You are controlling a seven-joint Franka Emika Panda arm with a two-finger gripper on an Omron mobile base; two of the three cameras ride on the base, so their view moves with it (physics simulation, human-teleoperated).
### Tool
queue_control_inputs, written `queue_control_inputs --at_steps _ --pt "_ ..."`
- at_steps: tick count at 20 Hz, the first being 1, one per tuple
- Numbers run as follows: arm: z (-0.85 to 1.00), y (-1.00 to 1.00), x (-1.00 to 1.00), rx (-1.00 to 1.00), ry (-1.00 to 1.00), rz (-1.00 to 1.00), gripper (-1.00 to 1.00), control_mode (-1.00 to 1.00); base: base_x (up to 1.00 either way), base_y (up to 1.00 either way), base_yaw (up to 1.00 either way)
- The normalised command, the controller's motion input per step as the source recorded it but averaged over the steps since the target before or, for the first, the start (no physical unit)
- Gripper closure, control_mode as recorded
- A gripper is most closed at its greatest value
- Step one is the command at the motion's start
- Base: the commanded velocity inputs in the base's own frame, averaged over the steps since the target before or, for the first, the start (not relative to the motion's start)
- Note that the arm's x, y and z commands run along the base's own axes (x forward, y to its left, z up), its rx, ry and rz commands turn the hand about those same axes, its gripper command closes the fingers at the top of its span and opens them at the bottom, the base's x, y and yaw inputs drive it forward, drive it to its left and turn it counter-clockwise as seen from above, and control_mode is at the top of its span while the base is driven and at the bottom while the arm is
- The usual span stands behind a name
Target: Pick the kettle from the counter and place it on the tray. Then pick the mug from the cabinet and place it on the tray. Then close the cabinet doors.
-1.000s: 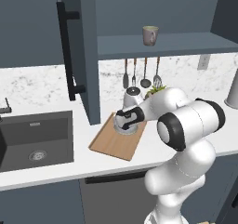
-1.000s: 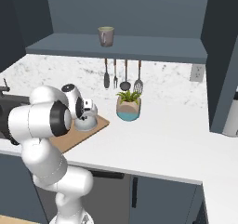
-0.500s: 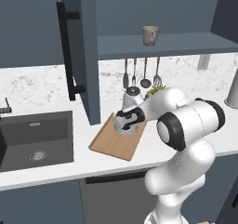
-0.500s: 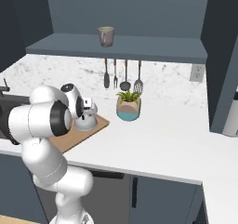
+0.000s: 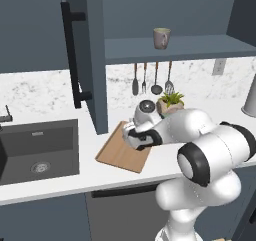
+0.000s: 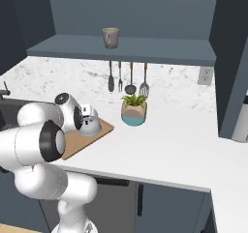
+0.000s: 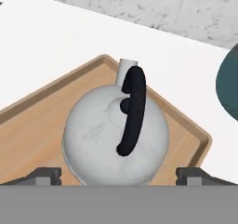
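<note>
- Silver-grey metal dome with a black arched handle and a short pale spout: the kettle sits on the light-brown wooden tray at the centre of the hand view.
- The pincer hangs just above the kettle, its dark tips spread wide apart at the lower left and lower right of that frame, clear of the kettle's sides.
- The right base view shows the kettle at centre left, on the tray's far corner on the white desk.
- The left base view shows the open cabinet door at upper left, the mug on the shelf.
- No readable writing anywhere.
</note>
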Motion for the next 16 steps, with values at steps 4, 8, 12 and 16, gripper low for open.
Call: queue_control_inputs --at_steps 4,8,12,16 --pt "0.85 0.00 -0.47 0.04 0.00 0.05 -1.00 -1.00 0.00 0.00 0.00" --pt "1.00 -0.01 -0.50 0.04 0.00 0.04 -1.00 -1.00 0.00 0.00 0.00" --pt "0.99 -0.03 -0.51 0.01 0.02 0.02 -1.00 -1.00 0.00 0.00 0.00" --pt "0.92 -0.23 -0.47 0.00 0.05 0.00 -1.00 -1.00 0.00 0.00 0.00"
